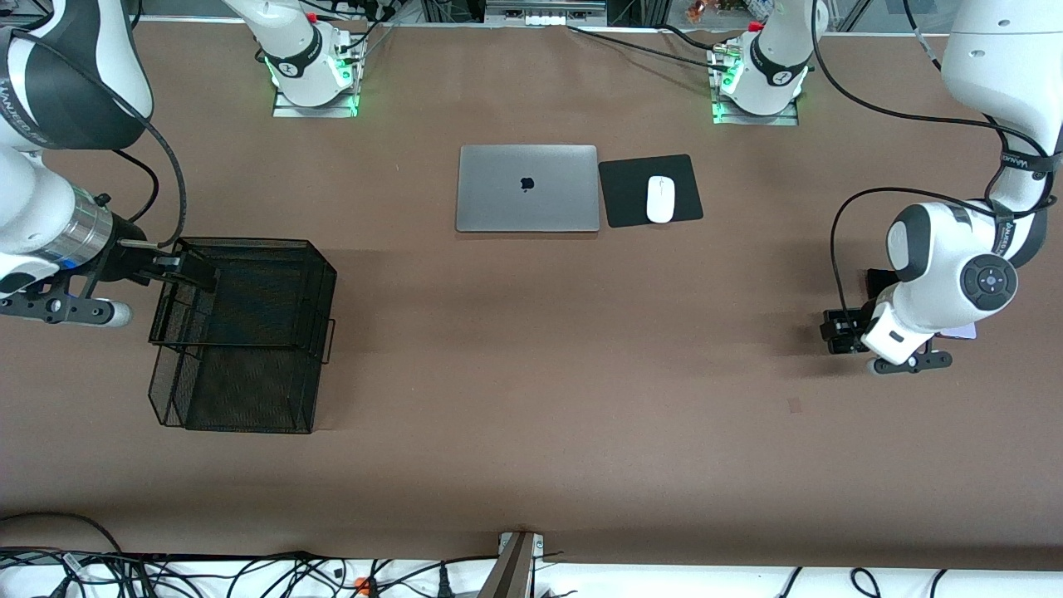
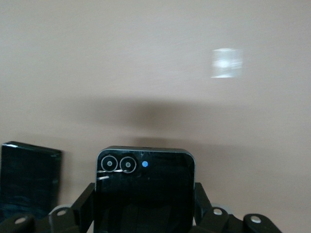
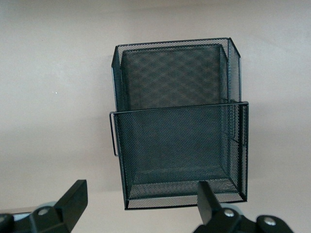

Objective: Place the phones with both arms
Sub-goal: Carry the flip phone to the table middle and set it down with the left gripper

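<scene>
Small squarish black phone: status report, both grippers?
Left gripper shut on small squarish black phone. Right gripper open over black wire-mesh basket, nothing in it. Nothing in the way.

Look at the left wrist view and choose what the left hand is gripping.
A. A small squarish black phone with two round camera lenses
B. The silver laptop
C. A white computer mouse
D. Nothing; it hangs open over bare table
A: in the left wrist view the left hand has a finger on either side of the small squarish black phone, whose two round lenses show near its top edge.
</scene>
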Tool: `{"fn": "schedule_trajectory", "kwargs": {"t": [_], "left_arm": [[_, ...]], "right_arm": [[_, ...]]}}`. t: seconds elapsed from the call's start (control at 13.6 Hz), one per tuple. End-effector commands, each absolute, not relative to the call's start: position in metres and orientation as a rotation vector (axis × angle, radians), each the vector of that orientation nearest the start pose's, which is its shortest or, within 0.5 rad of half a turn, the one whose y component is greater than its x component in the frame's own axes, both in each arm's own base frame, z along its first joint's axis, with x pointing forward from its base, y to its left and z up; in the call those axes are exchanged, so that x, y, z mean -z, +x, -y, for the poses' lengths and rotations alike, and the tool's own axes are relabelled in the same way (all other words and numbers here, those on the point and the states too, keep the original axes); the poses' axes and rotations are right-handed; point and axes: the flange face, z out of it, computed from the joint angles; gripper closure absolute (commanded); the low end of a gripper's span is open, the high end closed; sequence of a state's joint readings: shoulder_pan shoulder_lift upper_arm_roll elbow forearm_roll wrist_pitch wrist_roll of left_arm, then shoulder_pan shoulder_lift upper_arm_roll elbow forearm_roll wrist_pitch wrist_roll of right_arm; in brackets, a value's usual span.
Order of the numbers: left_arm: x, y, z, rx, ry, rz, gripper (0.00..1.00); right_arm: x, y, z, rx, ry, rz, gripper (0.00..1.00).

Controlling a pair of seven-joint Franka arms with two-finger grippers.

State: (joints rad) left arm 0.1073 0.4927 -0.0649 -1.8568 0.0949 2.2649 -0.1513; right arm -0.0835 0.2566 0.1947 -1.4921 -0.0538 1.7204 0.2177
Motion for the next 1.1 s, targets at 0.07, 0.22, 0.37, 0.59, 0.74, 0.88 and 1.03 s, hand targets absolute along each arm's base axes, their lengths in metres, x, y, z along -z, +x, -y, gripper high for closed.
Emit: {"fn": "schedule_trajectory", "kwargs": {"t": [0.07, 0.22, 0.37, 0.59, 0.74, 0.88, 1.03], "left_arm": [[-0.254, 0.629, 0.111, -0.121, -3.063, 0.202, 1.00], [-0.261, 0.621, 0.193, -0.112, -3.054, 0.216, 1.00], [-0.270, 0.617, 0.275, -0.124, -3.063, 0.248, 1.00], [-0.269, 0.613, 0.382, -0.087, -3.129, 0.315, 1.00], [-0.263, 0.604, 0.435, -0.051, -3.166, 0.310, 1.00], [-0.260, 0.597, 0.479, 0.001, -3.198, 0.343, 1.00], [-0.250, 0.592, 0.521, 0.095, -3.263, 0.316, 1.00]], "right_arm": [[-0.525, 0.633, -0.050, -0.042, -3.133, -0.150, 0.00], [-0.525, 0.633, -0.049, -0.042, -3.132, -0.152, 0.00], [-0.525, 0.633, -0.049, -0.042, -3.132, -0.152, 0.00], [-0.525, 0.633, -0.049, -0.045, -3.133, -0.152, 0.00], [-0.525, 0.633, -0.049, -0.045, -3.133, -0.148, 0.00], [-0.525, 0.633, -0.049, -0.045, -3.133, -0.136, 0.00], [-0.525, 0.633, -0.047, -0.047, -3.134, -0.136, 0.00]]}}
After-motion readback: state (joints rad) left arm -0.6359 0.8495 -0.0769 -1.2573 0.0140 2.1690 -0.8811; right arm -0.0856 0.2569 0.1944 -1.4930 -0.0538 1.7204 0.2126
